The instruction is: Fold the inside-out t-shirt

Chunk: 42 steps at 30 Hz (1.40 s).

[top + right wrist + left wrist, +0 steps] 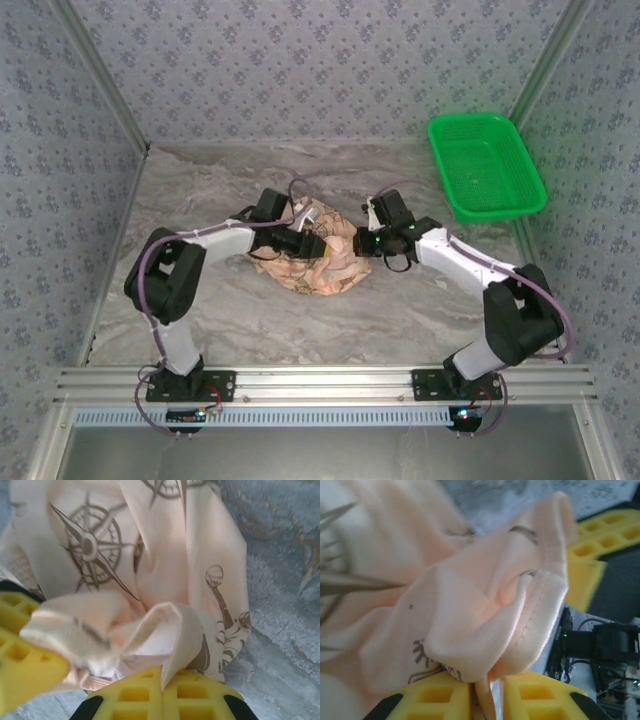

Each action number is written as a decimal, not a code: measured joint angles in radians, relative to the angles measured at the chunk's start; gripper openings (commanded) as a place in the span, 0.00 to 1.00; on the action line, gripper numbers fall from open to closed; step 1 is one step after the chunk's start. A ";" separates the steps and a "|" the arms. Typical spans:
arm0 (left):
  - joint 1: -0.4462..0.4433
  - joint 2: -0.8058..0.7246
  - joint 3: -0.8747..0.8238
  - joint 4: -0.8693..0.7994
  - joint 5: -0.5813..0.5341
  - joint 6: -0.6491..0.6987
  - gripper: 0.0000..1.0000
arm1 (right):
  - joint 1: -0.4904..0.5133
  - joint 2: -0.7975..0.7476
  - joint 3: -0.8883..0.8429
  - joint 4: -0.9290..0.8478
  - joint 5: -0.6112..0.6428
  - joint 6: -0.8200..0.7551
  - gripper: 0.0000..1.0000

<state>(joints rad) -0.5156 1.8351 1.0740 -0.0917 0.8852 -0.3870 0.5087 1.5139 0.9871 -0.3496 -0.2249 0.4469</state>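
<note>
**Item 1, the inside-out t-shirt [312, 262].** We record it as a crumpled mound near the middle of the marbled grey table [200, 200], between the two arms. In the top view the heap is somewhat wider left to right than near to far, so we put its long axis roughly across the table. We cannot tell which way the collar or hem points. The wrist views show pale pinkish-cream cloth, with brown compass-star and emblem prints and a stitched edge.

**Item 2, the left gripper [480, 692].** It sits at the left, far side of the mound. Its yellow fingers [437, 697] are slightly apart, with a fold of the shirt between them and more cloth bunched above.

**Item 3, the right gripper [162, 687].** It sits at the right edge of the mound. Its yellow pads [132, 695] are pressed together on a doubled fold of the shirt, which rises from the seam between them.

**Item 4, the green basket [443, 170].** This rectangular, perforated plastic basket stands at the far right of the table, well apart from the shirt. Its mesh floor is in plain sight from wall to wall.
</note>
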 measured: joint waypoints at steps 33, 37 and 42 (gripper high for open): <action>0.092 -0.093 0.051 -0.293 -0.296 0.022 0.55 | 0.116 0.004 -0.010 0.061 -0.005 -0.033 0.49; -0.064 -0.280 0.038 -0.366 -0.455 -0.103 0.59 | 0.081 0.003 -0.010 -0.014 0.055 -0.045 0.49; -0.256 -0.306 0.074 -0.430 -0.629 -0.273 0.59 | 0.060 -0.002 -0.029 -0.025 0.064 -0.051 0.46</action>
<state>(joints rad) -0.7719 1.5288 1.1484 -0.5213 0.2562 -0.6598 0.5686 1.5124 0.9585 -0.3744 -0.1604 0.3954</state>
